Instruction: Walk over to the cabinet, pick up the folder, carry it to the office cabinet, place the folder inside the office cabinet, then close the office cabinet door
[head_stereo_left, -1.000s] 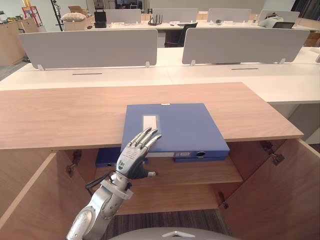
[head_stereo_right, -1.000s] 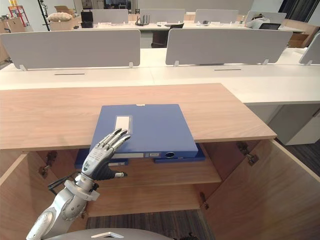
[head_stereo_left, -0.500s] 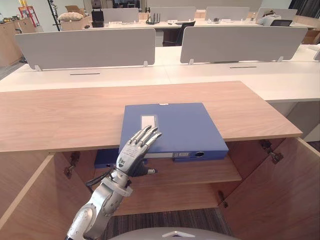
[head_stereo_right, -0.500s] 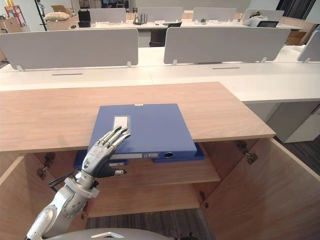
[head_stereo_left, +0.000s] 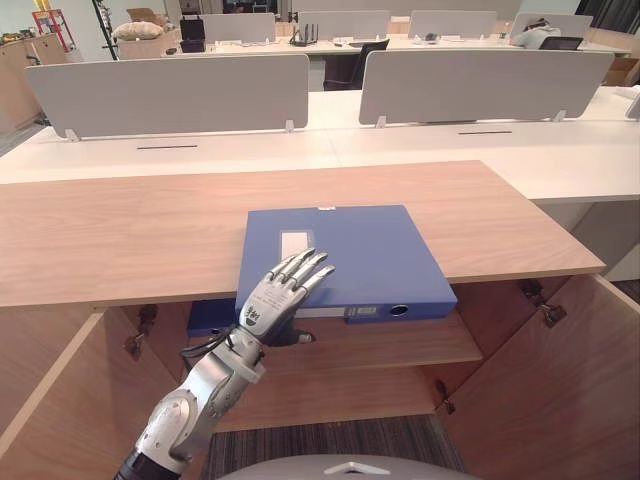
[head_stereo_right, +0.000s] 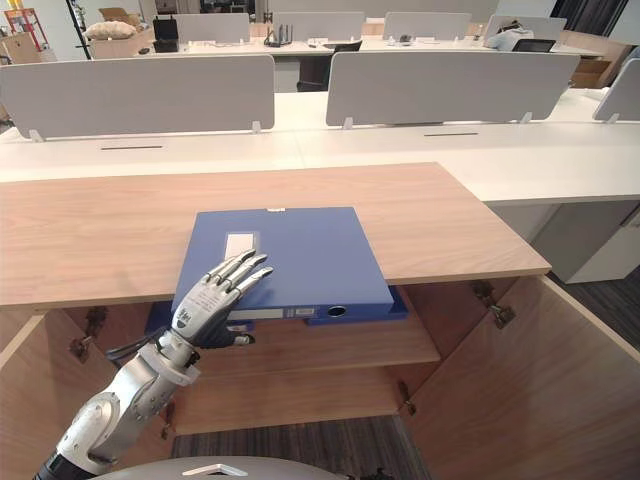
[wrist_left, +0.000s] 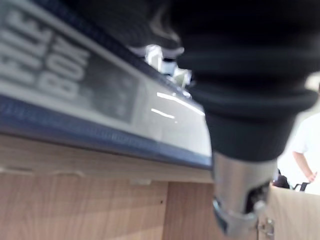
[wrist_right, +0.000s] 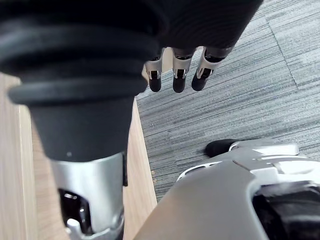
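Left hand (head_stereo_left: 272, 300): fingers straight, slightly spread over near-left corner of blue folder (head_stereo_left: 370, 255), no grip yet. Folder flat on tabletop (head_stereo_left: 120, 230), overhanging front edge. Right hand (wrist_right: 178, 75) idle, fingers relaxed. Walk done; pick-up, carry, placing, door closing remain.

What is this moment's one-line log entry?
left hand: open, over blue folder's near corner | blue folder: flat on cabinet top | right hand: open, idle
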